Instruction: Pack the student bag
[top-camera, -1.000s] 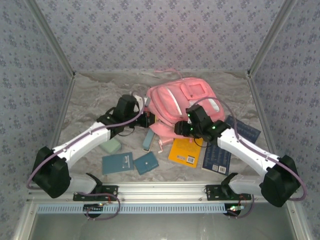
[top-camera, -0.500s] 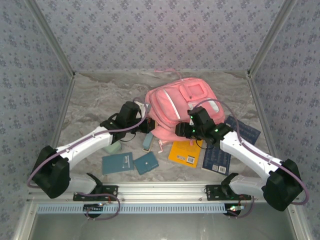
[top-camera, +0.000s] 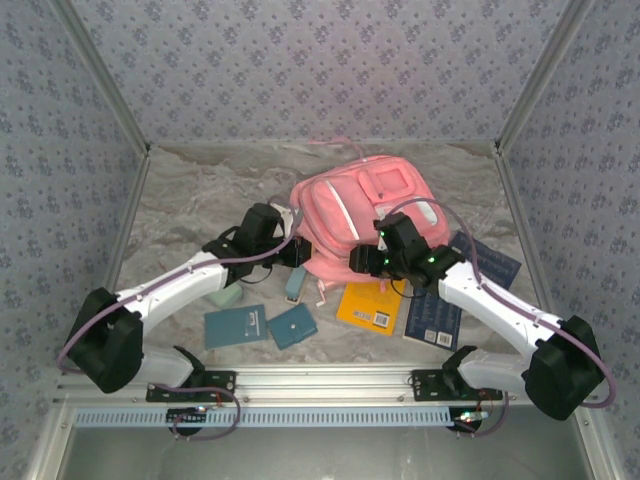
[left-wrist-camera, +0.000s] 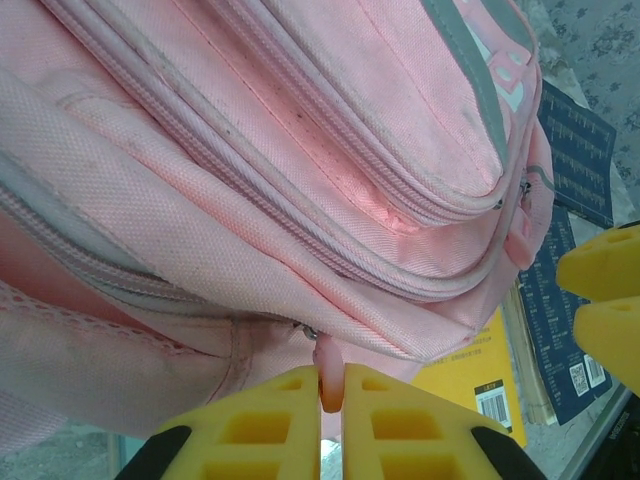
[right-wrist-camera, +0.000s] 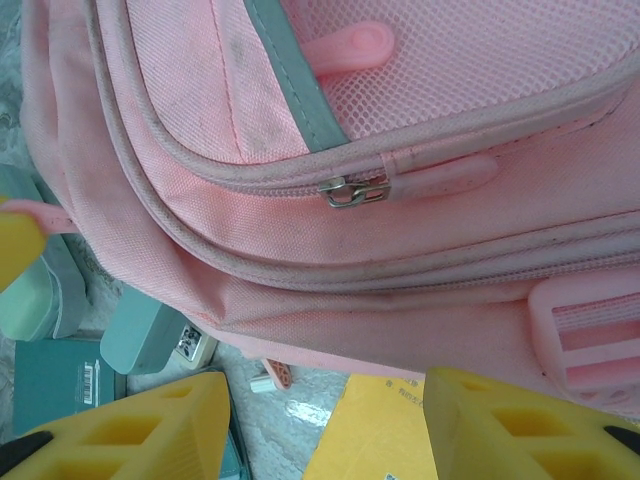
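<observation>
The student bag (top-camera: 350, 215) is a big pink backpack lying at the middle back of the table. My left gripper (top-camera: 300, 252) is at its near left edge. In the left wrist view, the left gripper (left-wrist-camera: 331, 385) has its yellow fingers pinched on a small pink zipper pull (left-wrist-camera: 329, 368) that hangs from the bag (left-wrist-camera: 300, 150). My right gripper (top-camera: 362, 262) is at the bag's near edge. Seen from the right wrist, the right gripper (right-wrist-camera: 327, 410) stands half open with nothing between its fingers, below the bag (right-wrist-camera: 400, 240) and a metal zipper slider (right-wrist-camera: 352, 190).
A yellow book (top-camera: 372, 305) lies partly under the bag's near edge, and dark blue books (top-camera: 440, 310) lie to its right. Two teal notebooks (top-camera: 235, 325), a teal case (top-camera: 295, 283) and a mint box (top-camera: 225, 293) lie at the near left. Patterned walls enclose the table.
My left gripper has moved down at the bag's edge with the pull. The right gripper has barely moved.
</observation>
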